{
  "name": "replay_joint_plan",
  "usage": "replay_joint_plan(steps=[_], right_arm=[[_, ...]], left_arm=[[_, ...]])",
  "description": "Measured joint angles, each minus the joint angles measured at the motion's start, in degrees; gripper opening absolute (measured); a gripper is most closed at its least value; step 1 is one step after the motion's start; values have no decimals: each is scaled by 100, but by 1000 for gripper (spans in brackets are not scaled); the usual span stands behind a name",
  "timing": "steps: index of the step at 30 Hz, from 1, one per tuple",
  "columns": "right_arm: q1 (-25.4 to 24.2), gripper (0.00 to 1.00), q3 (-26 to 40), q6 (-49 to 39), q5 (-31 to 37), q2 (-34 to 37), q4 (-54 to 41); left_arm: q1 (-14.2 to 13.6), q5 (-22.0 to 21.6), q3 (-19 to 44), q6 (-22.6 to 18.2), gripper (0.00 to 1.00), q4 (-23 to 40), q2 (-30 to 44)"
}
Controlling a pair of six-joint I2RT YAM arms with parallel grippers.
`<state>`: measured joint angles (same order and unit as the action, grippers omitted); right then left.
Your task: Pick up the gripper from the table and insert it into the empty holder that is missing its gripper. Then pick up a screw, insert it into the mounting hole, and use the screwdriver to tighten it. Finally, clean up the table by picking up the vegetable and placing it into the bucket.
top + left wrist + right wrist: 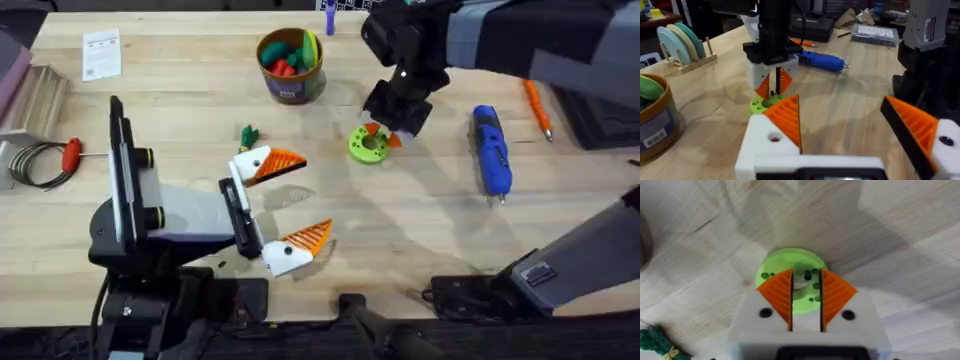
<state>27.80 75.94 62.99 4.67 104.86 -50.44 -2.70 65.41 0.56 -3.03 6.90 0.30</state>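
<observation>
Green vegetable [248, 135] well left of right pincer [385, 137]

I've got the wood table [200, 120]: bucket [290, 65] at the back, vegetable [249, 135] near centre, green disc [367, 146], blue screwdriver [491, 150] right, what looks like a paper slip [101, 53] far left.

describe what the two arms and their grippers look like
Both arms have grey and black links. The left arm carries yellow rings at its joints and a black base. Each gripper, left gripper and right gripper, has white angular mount blocks with a dark screw hole, tipped with orange ribbed wedge-shaped fingers. The right arm bears a white label.
</observation>
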Motion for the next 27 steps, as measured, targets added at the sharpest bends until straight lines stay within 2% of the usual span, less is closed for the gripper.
replay_joint_plan(steps=[13,17,27], right_arm=[[-27,187,0,-2,4,0,7],[-27,119,1,-16,6,0,7],[-27,52,0,-23,28,0,7]], left_arm=[[0,0,0,0,985,0,1],[0,0,0,0,985,0,0],[0,0,0,0,985,0,0]])
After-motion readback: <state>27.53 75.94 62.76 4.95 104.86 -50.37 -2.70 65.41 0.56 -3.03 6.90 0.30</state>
